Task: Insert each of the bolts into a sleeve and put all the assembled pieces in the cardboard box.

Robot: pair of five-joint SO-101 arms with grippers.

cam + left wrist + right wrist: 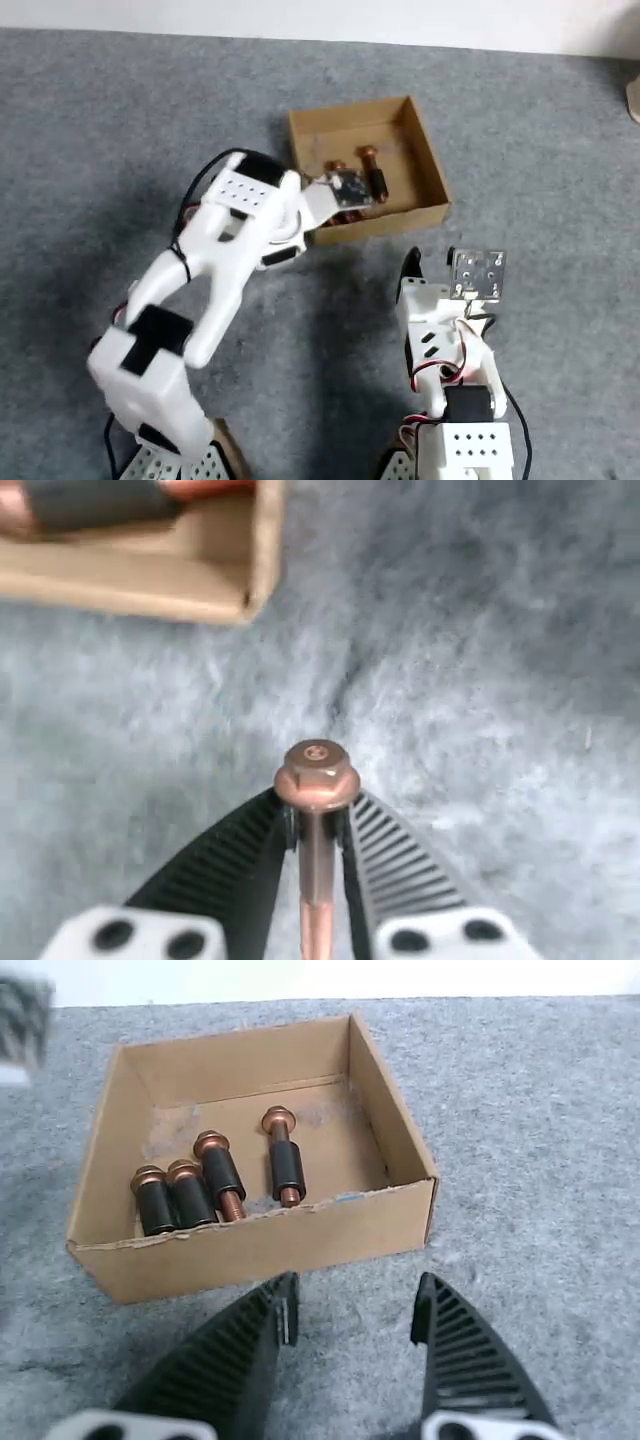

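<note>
The left gripper is pinching a bare copper bolt by its shank just under the flanged hex head, both ribbed black fingers pressed against it. The head points toward the wrist, away from the grey worktop. In the left wrist view the bolt hangs over the worktop just outside one corner of the cardboard box. From the high view the left gripper seems to sit at the box's near left corner, though it is blurred there.

The cardboard box stands toward the far edge of the worktop with four assembled pieces in it. Three of them lie side by side against the left wall, touching or nearly so. The fourth lies alone near the middle of the floor, apart from the rest. Each is a copper bolt through a black sleeve, heads toward the far wall.

The right gripper hangs spread and holds nothing, just short of the box's near wall, low over the worktop.
</note>
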